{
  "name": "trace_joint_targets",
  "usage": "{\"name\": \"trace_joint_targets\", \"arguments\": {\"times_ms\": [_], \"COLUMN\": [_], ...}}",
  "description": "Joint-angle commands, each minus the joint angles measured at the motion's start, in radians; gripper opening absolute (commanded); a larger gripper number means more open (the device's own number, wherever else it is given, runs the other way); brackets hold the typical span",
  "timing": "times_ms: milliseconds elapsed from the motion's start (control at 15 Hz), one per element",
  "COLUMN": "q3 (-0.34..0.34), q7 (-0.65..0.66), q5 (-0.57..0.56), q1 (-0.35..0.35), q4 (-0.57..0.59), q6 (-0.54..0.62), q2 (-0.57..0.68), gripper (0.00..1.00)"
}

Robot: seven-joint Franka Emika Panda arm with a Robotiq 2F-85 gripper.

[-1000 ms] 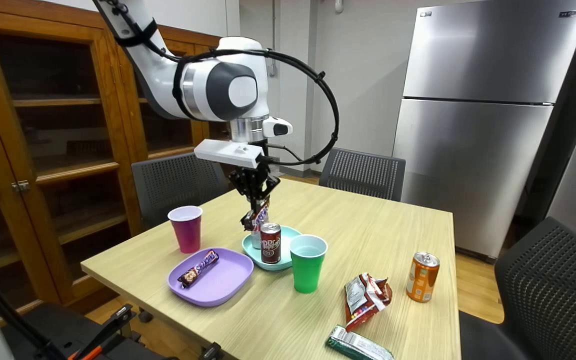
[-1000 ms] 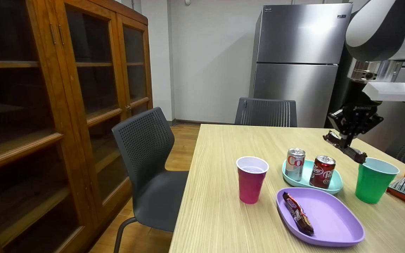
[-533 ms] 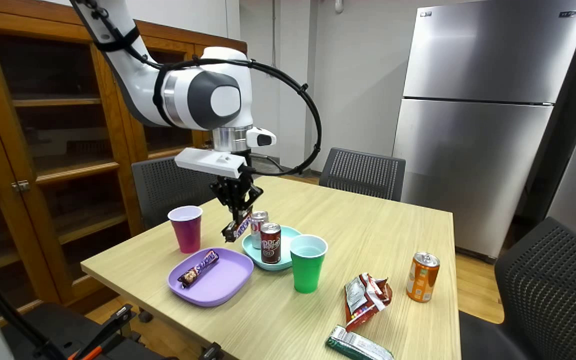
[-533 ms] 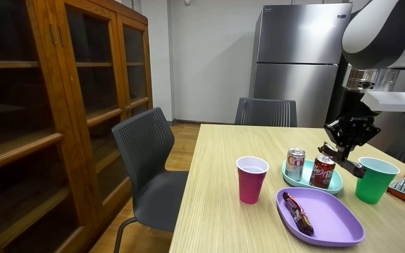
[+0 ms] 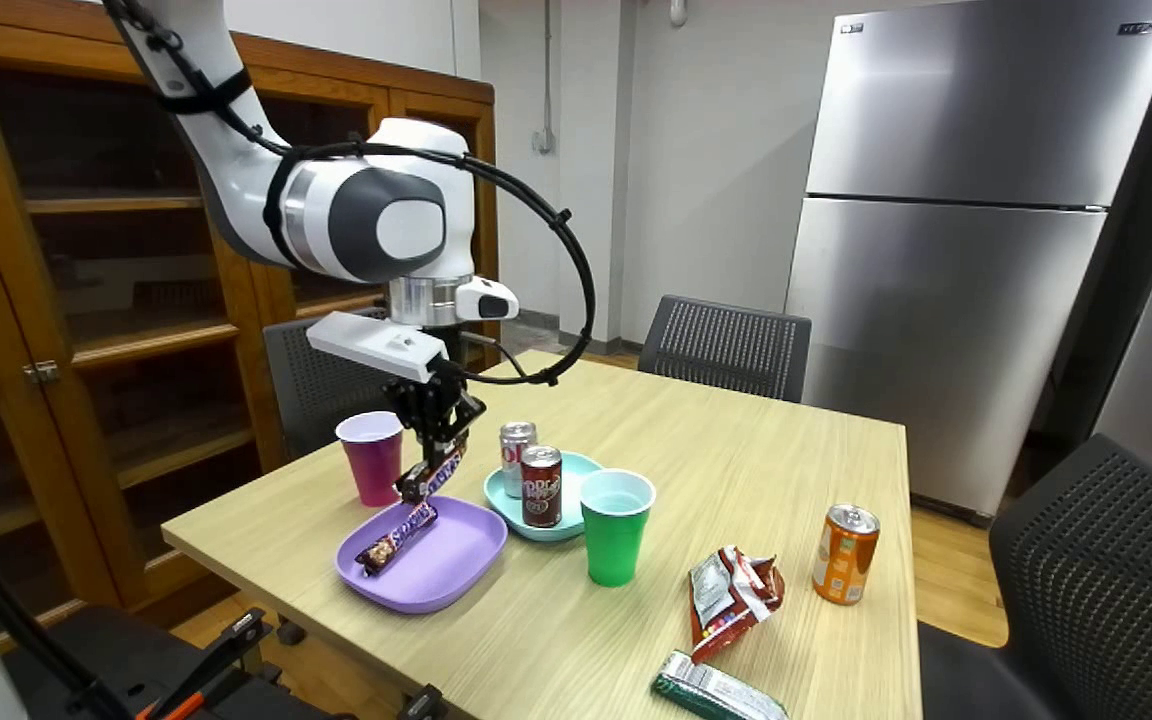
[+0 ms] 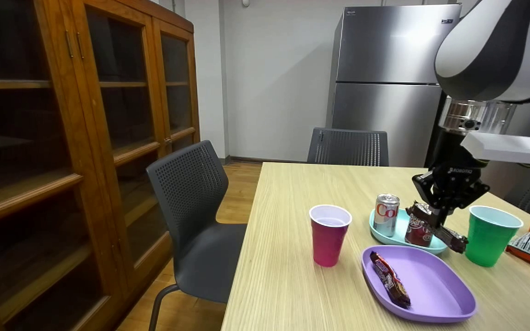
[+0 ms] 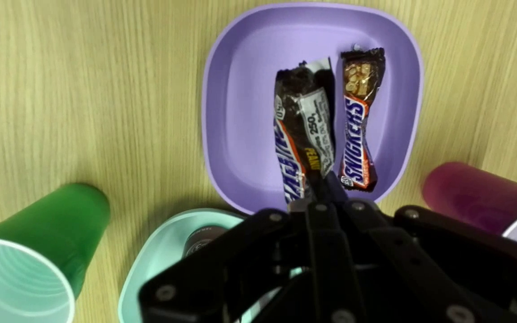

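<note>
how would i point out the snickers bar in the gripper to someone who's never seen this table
Start at the pale wood-grain table and find the purple tray on it. Close to that tray, the black gripper holds the Snickers bar at a slant. The second Snickers bar lies in the tray; yours is the one clamped by the gripper.

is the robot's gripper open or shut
Shut on a Snickers bar: both exterior views show the bar in the gripper, held up off the table.

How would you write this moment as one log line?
gripper: closed on Snickers bar | bar: tilted, in the air | purple plate: second Snickers bar lying in it
</note>
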Motion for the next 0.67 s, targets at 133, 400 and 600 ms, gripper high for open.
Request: {"name": "trace_joint_targets", "arguments": {"times_ms": [133,400,600], "q3": [0.042,0.060,0.069], "q7": [-0.059,-0.061,-0.051], "q5": [0.194,0.235,0.231], "q1": [0.029,0.027,0.020], "q4": [0.007,0.013,0.021], "q6": [0.043,0.090,0.123], "q2": [0.042,0.087,0.129], "gripper": [0.00,0.00,0.00]}}
